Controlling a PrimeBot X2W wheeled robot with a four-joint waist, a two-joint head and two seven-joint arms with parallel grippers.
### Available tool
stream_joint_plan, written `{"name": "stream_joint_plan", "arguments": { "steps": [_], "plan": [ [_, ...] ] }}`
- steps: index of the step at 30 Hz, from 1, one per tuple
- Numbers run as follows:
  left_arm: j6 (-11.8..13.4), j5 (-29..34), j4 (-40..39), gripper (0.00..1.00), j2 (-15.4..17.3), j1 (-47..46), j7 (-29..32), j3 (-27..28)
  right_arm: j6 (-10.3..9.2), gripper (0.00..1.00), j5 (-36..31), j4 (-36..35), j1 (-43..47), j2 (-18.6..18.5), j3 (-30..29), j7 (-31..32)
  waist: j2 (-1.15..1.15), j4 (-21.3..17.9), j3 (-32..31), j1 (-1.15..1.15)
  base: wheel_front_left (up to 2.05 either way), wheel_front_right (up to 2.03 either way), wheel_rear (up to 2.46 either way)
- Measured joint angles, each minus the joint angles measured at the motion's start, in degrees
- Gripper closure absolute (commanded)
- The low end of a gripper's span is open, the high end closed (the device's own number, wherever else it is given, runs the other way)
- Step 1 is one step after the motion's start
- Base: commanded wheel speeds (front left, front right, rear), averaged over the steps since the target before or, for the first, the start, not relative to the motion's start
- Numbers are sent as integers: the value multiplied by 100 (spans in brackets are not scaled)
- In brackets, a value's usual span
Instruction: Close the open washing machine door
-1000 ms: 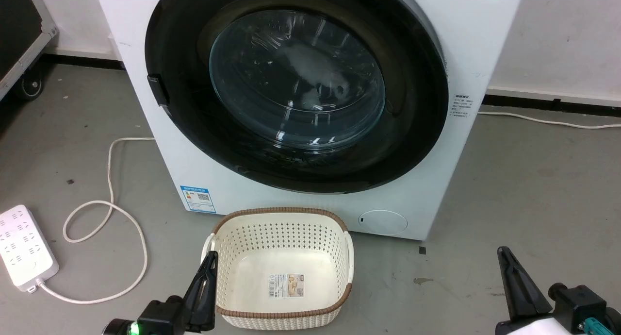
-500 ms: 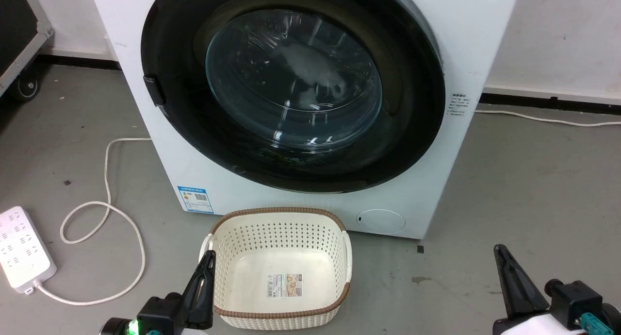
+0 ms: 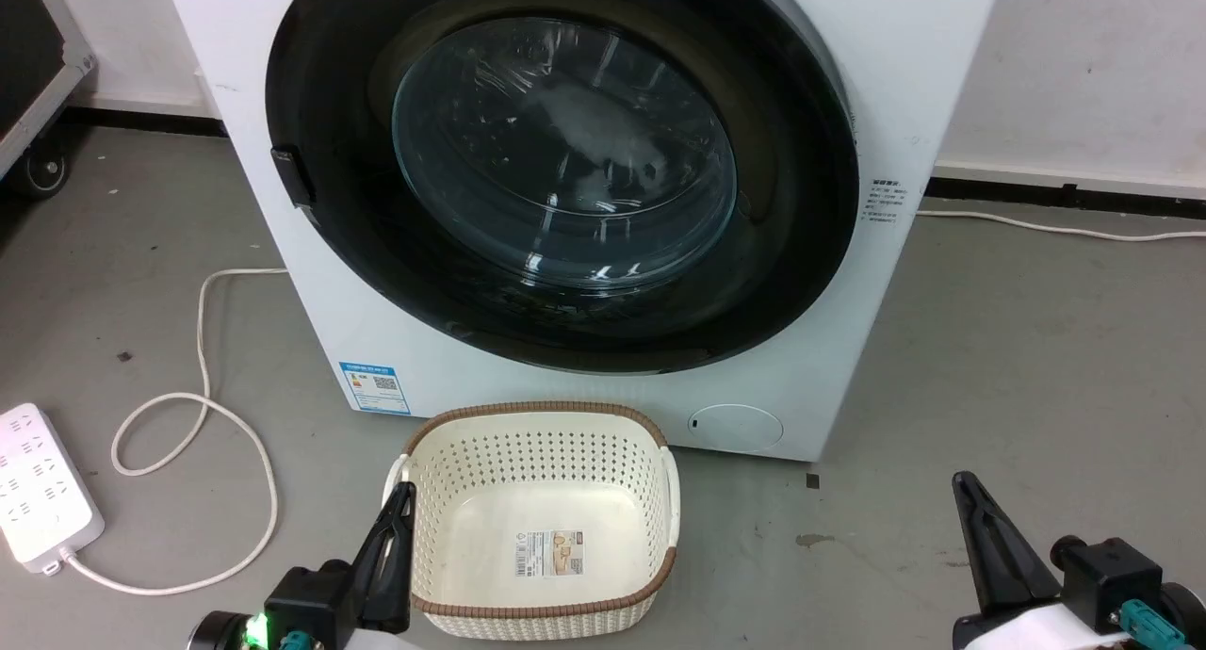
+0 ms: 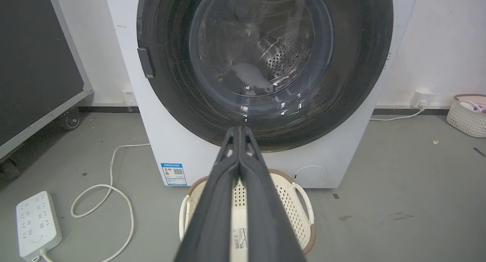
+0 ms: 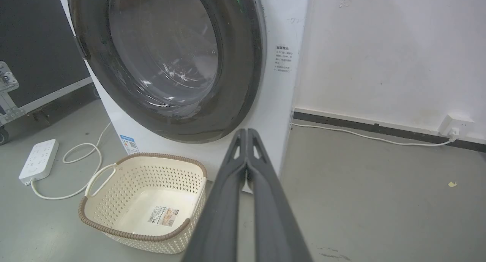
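Door [image 3: 565, 179], round with a glossy black rim around bulging clear glass, stands ajar from the front of the white boxy washer [image 3: 904, 113]; the right wrist view shows its latch edge standing out. Through the glass the left wrist view gives the perforated steel drum [image 4: 283, 53], where the head view gives mostly glare. The left wrist view also takes in a second basket [image 4: 469, 114] by the wall, and the right wrist view a socket [image 5: 455, 127]. A cream perforated basket [image 3: 537, 410] with a brown woven rim stands just before the washer. A white power strip [image 3: 42, 485] and looped cable [image 3: 203, 405] lie on the grey floor. The left gripper [image 3: 405, 490] and right gripper [image 3: 961, 482] are both clenched and hold nothing, well short of the door.
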Motion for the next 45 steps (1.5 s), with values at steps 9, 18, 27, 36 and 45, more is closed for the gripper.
{"name": "stream_joint_plan", "arguments": {
  "steps": [9,18,27,36,45],
  "plan": [
    [34,25,-33,100,-10,-40,111,52,0,100,-41,-65,-8,0,32,109,0,-29,8,0,0,0,0],
    [76,53,-54,100,-26,-88,205,93,-1,100,-42,-140,-18,0,65,208,0,-56,15,0,0,0,0],
    [112,96,-73,100,-41,-103,336,125,-1,100,-44,-203,-25,0,101,334,0,-86,23,0,0,0,0],
    [133,114,-101,100,-49,-132,437,159,0,100,-87,-268,-36,0,142,449,0,-112,29,0,0,0,0],
    [176,153,-130,100,-55,-207,534,200,-1,100,-93,-333,-70,0,176,541,0,-139,37,0,0,0,0]
  ]
}}
